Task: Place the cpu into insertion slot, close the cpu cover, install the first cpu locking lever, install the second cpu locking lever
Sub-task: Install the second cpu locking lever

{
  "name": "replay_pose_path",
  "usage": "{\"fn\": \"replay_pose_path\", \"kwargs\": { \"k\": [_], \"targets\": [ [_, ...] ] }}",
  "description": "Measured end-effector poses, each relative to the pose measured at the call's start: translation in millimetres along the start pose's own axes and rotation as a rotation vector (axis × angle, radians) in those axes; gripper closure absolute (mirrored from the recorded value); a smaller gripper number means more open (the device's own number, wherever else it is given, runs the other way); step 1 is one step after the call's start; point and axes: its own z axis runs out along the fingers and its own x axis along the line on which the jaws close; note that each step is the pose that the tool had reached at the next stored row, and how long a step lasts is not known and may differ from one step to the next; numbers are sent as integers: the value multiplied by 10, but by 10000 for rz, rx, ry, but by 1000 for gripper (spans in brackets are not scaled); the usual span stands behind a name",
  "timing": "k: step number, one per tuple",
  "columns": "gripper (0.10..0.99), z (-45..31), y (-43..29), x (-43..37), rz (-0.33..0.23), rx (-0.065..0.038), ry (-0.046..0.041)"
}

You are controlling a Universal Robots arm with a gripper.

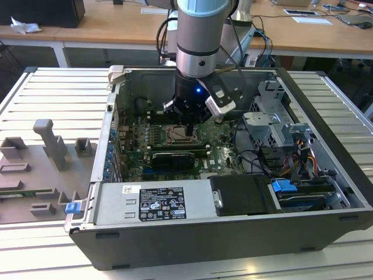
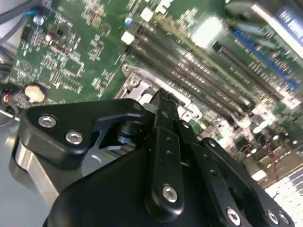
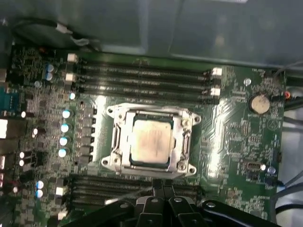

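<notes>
**Chip seated, arm low over the socket edge**

The cpu [image 3: 150, 141] lies flat in the insertion slot [image 3: 184, 144], pale top showing through the window of the cpu cover [image 3: 124, 136], which looks to be lying down over it. I take the seating and cover steps as done; whether either locking lever is latched I cannot tell from here.

The gripper [image 3: 163, 185] sits just beside the socket, at the edge that faces the nearer bank of memory slots [image 3: 113, 189]. Its fingers are drawn together into a narrow point, and nothing shows between them. In the second wrist view the gripper [image 2: 160, 97] reaches down to the silvery rim of the socket frame, close enough that I cannot say whether it touches.

In the exterior view the arm [image 1: 201, 35] stands nearly upright inside the open computer case [image 1: 326, 99], the gripper [image 1: 190, 127] low over the motherboard [image 1: 218, 149].

Risks, as I judge them:
- A push landing off the lever could slide the tip onto the board and scrape components beside the socket.
- Pressing on a cover not fully flat could load the chip unevenly.
- The memory slots crowd that socket edge; a sideways drift would strike them.
</notes>
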Motion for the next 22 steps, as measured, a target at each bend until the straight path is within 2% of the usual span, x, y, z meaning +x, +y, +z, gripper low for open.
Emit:
{"fn": "replay_pose_path", "kwargs": {
  "k": [2,5,6,8,9,10,11,13,15,16,19,20,22],
  "targets": [
    [980,2,-40,42,-6,-12,-1],
    [980,7,-38,193,-9,-82,-8],
    [980,13,-38,247,-9,-165,-16],
    [980,19,-51,280,-7,-289,-27],
    [980,32,-66,306,-6,-415,-39],
    [980,48,-83,372,-5,-501,-46],
    [980,62,-109,392,-19,-613,-57],
    [980,73,-130,399,-53,-741,-67],
    [980,79,-177,413,-93,-1123,-103],
    [980,80,-193,415,-94,-1208,-111],
    [980,79,-232,437,-93,-1360,-125],
    [980,79,-262,457,-90,-1453,-135],
    [980,129,-269,475,-93,-1536,-143]
  ]
}}
